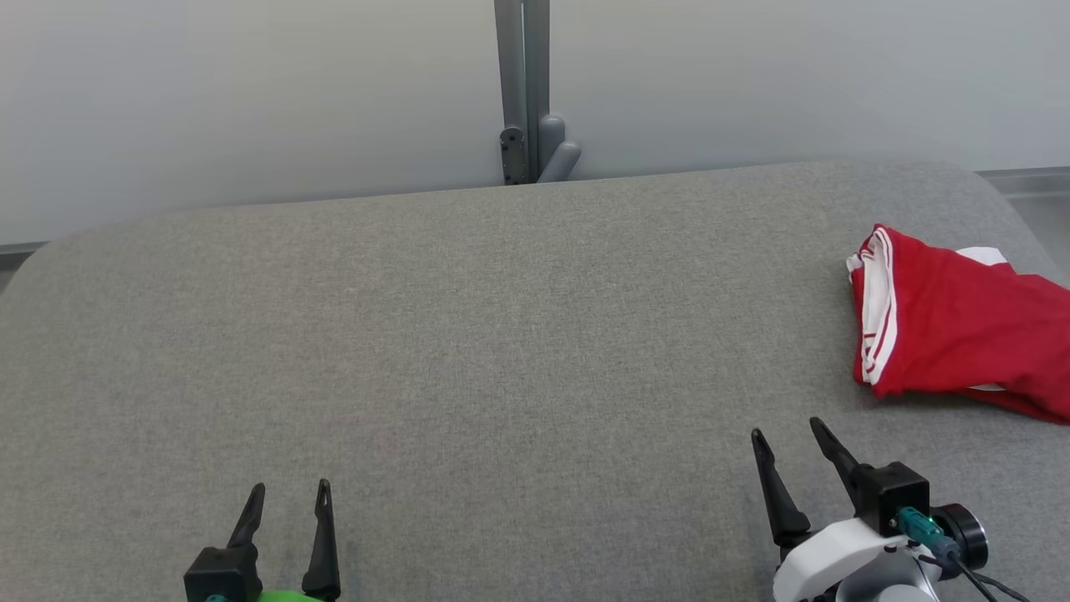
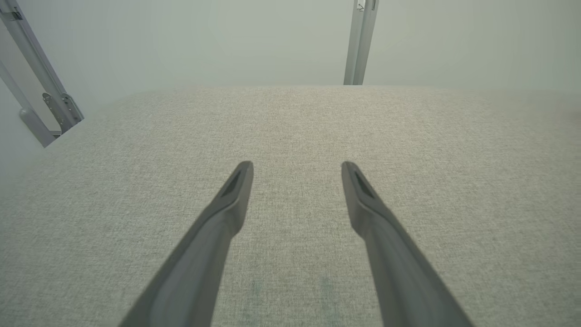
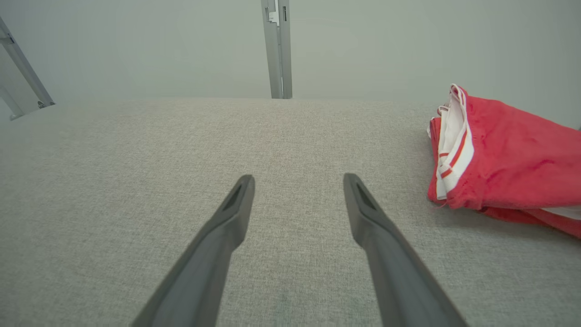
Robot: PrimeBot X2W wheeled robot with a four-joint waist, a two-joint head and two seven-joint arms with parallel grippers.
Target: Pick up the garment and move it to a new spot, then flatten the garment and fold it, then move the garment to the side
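The left gripper (image 2: 296,167) reaches up from 6 o'clock, its two dark fingers (image 2: 213,236) spread wide, with the grey fabric surface (image 2: 290,122) showing between them. Beyond the surface's far edge rises a pale wall (image 2: 204,41), with a metal post (image 2: 360,43) at 1 o'clock and a slanted hinged strut (image 2: 41,68) at 10 o'clock

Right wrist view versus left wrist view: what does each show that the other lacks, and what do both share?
Right wrist: the red garment with white trim, bunched on the grey cushion right of the open right pincer. Left wrist: the open left pincer over the cushion. Both: the cushion, a grey post, pale wall; nothing held.
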